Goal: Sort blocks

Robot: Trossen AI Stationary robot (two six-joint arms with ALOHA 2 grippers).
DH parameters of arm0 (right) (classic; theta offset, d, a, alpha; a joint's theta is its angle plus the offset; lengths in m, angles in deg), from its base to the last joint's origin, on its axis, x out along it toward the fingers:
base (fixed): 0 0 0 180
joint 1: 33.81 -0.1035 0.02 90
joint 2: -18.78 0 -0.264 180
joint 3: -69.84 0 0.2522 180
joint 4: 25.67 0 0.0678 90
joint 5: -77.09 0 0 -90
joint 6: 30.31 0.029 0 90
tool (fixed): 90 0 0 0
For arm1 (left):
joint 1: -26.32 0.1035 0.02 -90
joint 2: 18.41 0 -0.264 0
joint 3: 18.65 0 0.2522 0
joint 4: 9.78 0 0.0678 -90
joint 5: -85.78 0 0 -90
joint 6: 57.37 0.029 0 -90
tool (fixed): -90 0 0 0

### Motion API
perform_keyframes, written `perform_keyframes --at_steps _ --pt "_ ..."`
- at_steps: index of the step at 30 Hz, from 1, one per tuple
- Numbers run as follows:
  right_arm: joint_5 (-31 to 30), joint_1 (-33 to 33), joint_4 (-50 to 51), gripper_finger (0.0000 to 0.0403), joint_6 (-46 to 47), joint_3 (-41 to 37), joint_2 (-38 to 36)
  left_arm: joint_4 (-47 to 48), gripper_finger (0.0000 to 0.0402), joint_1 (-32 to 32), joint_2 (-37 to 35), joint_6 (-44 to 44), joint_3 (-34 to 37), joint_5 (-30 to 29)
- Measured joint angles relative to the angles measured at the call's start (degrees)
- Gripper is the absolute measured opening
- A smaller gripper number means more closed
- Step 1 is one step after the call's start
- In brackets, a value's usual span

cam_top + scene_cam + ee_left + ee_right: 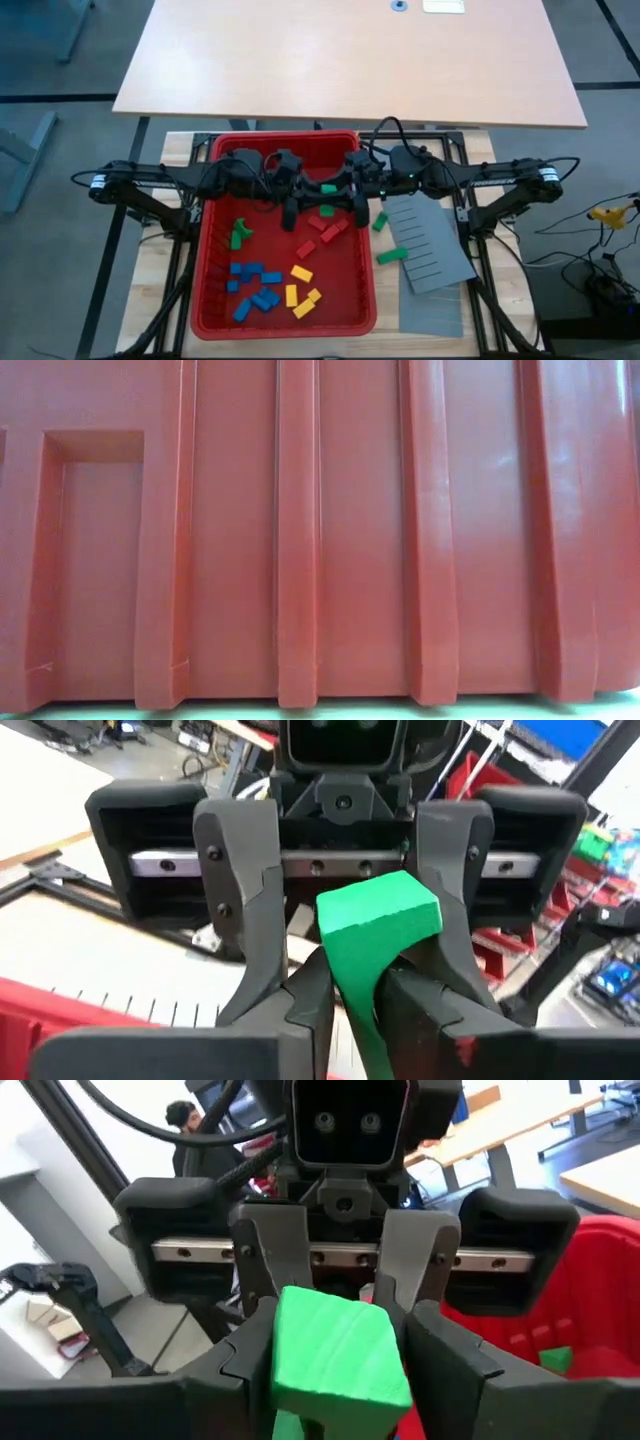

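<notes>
Left pincer [291, 213] and right pincer [357, 207] meet above the red bin [215, 300]. Both are clamped on one green block [375, 935], held between them.

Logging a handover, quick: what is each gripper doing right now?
Left gripper: shut on the green block, above the red bin.
Right gripper: shut on the same green block, from the opposite end.

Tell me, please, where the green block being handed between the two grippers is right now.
In the high view the green block sits above the red bin's far half, between the left gripper and right gripper, both shut on it.
</notes>
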Motion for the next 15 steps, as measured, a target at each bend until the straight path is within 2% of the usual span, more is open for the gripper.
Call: perform_keyframes --at_steps 2,9,15 --pt "0.16 0.0 1.1 0.0154 -0.06 0.0 -0.13 2.11 0.0069 0.02 -0.21 0.28 0.0 1.0" --pt "-0.41 0.0 1.83 0.0124 -1.5 0.0 -0.31 3.59 0.0051 0.03 -0.32 -0.66 0.0 1.79" --pt "-0.19 -0.02 2.81 0.0109 -1.95 0.0 -0.5 5.06 0.0069 0.03 -0.3 -0.84 0.09 2.74"
